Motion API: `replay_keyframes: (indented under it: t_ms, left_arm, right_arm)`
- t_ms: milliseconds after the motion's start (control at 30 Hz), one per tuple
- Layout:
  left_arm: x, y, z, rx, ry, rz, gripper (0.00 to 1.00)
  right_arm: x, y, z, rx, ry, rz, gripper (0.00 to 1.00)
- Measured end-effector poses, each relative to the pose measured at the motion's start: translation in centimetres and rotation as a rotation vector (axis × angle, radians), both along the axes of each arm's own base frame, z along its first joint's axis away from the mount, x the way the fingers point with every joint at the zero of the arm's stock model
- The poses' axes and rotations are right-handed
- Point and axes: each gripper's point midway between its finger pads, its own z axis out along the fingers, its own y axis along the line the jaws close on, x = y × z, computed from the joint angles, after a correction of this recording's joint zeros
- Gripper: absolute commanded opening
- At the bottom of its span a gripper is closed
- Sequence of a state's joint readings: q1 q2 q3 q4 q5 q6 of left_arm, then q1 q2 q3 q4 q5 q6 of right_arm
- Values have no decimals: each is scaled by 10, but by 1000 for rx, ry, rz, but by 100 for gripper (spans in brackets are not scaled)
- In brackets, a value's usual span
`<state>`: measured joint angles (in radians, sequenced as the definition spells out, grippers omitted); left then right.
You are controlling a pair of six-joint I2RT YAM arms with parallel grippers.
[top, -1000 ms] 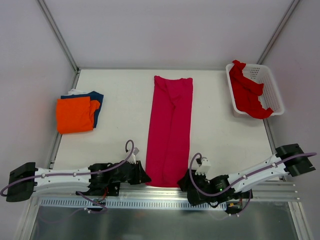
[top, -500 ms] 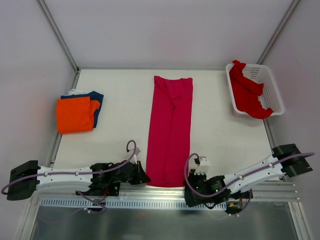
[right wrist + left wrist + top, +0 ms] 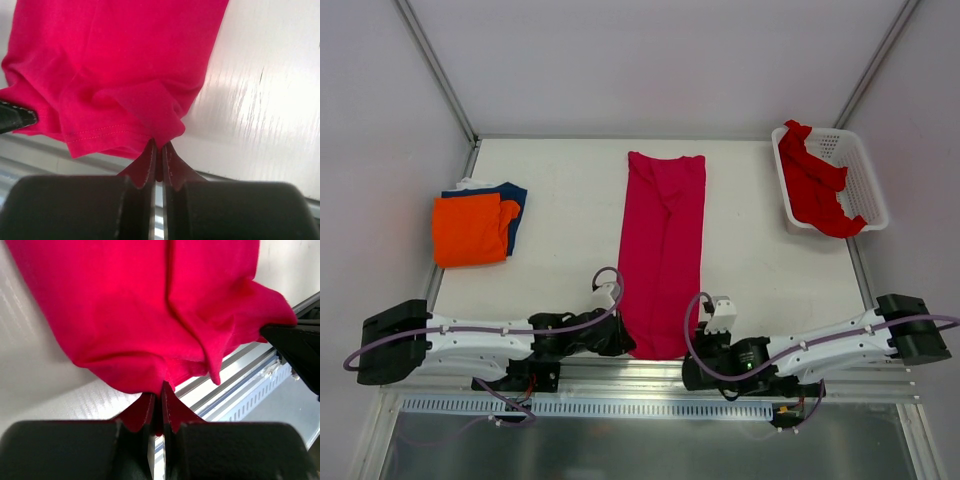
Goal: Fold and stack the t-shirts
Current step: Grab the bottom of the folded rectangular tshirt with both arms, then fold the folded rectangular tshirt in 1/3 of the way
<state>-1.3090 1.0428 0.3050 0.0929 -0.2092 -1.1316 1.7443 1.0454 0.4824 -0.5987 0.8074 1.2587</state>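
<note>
The left gripper (image 3: 160, 402) and right gripper (image 3: 159, 152) clench the crimson-pink cloth t-shirt's (image 3: 660, 240) near hem, and the next move is probably to lift it and fold it toward the far end.

free: table (image 3: 560, 250) either side of magenta shirt (image 3: 662, 250) | obstacles: folded stack (image 3: 470, 228) left, basket (image 3: 867, 180) right
</note>
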Motion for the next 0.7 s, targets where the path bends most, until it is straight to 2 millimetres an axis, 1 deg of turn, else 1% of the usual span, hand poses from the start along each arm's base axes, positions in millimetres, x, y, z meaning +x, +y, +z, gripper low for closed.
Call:
replay_keyframes:
  t_ms: [167, 267, 400, 467, 567, 700]
  left_arm:
    - [8, -2, 12, -15, -25, 14, 0]
    - [18, 0, 25, -37, -50, 39, 0]
    - [41, 4, 46, -56, -103, 89, 0]
    - [54, 7, 52, -54, -122, 116, 0]
    - [76, 15, 54, -22, -147, 163, 0]
    - [93, 20, 46, 48, -158, 175, 0]
  right_arm:
    - [17, 2, -2, -82, -28, 6, 1]
    - [24, 7, 2, -106, -34, 23, 0]
    - [37, 18, 15, -111, -48, 38, 1]
    - [46, 20, 21, -113, -57, 36, 1]
    - [62, 17, 22, -132, -63, 24, 1]
    - [79, 11, 21, -168, -64, 11, 1]
